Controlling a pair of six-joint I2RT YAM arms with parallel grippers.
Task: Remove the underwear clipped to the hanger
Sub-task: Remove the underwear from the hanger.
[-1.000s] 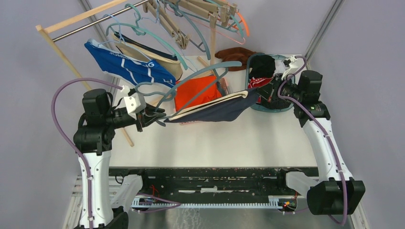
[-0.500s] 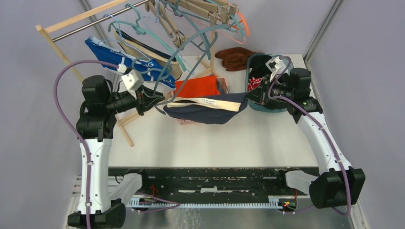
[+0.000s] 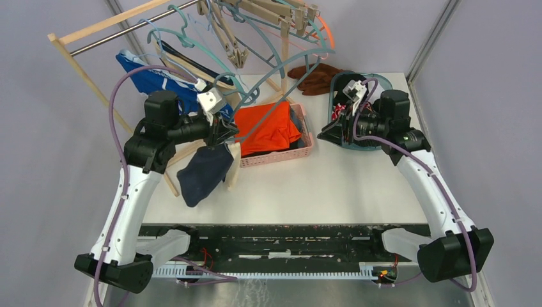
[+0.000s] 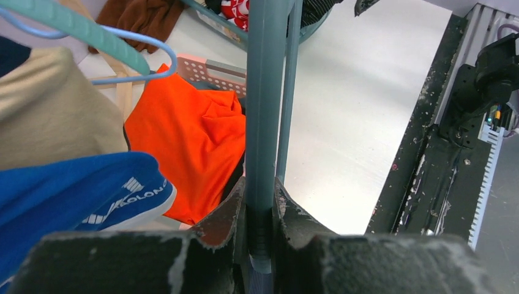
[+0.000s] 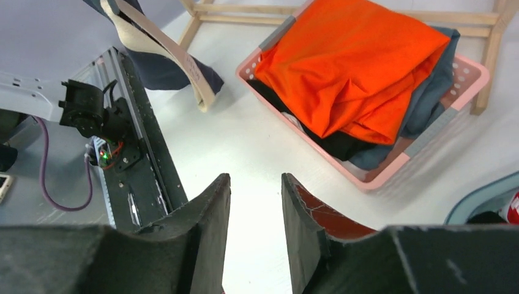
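Clamps the left claw (image 4: 260, 211) on the teal hanger (image 4: 264, 92); holds the right claw (image 5: 256, 190) apart and empty at right centre. Leaves the navy underwear (image 3: 203, 173) dangling at left centre, above the desk (image 3: 332, 185). Looks partway: apparently one clip left there, with blue underwear (image 3: 150, 80) and beige underwear (image 4: 49, 110) at upper left yet to do.

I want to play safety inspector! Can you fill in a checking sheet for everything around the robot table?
Surface: white table, no spills seen.
Job's things: navy underwear dangles below left gripper; blue underwear and beige underwear hang at wooden rack.
Clutter: pink basket with orange garment; brown cloth behind.
Grippers: left gripper shut on teal hanger; right gripper open, empty.
Cables: purple cable loops beside left arm.
Surroundings: grey walls.
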